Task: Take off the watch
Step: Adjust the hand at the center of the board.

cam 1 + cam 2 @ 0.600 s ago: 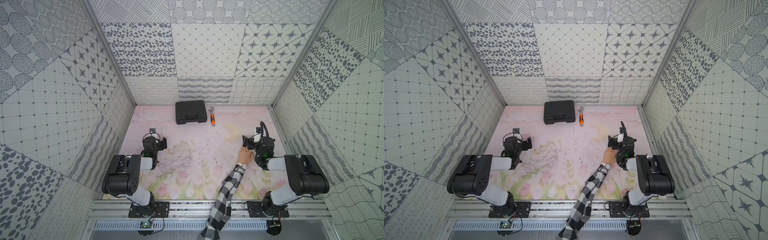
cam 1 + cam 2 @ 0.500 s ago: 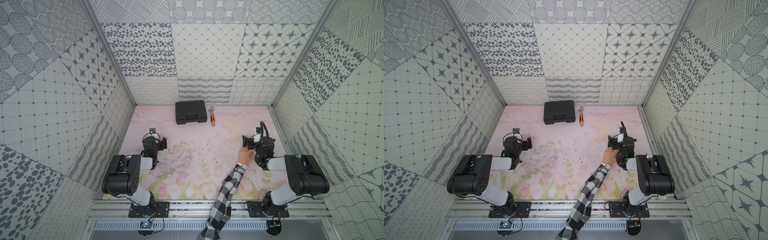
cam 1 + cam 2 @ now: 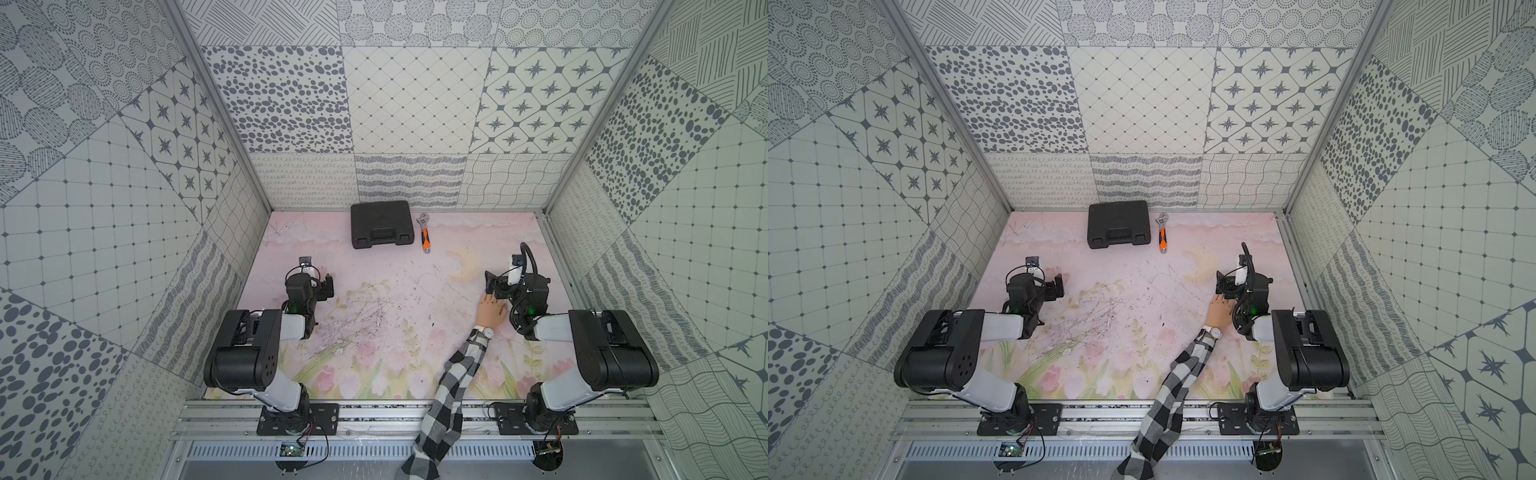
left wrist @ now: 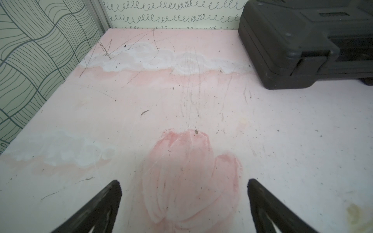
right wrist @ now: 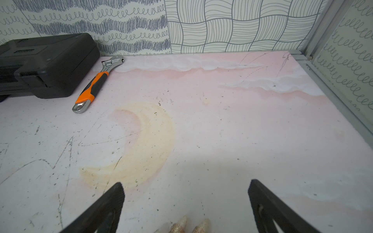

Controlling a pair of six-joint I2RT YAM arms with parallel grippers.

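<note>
The watch, a small round face on a thin pale strap, sits on the wrist of a mannequin hand that lies flat on the pink mat and wears a black-and-white checked sleeve. Both top views show it. My right gripper stands open just past the hand's fingertips, well away from the watch. In the right wrist view the glittery fingernails show low between the spread jaws of the right gripper. My left gripper is open over bare mat on the left side, as the left wrist view of it confirms.
A shut black tool case stands at the back wall, with an orange-handled wrench lying just to its right. Patterned walls close in the mat on three sides. The sleeve trails over the front rail.
</note>
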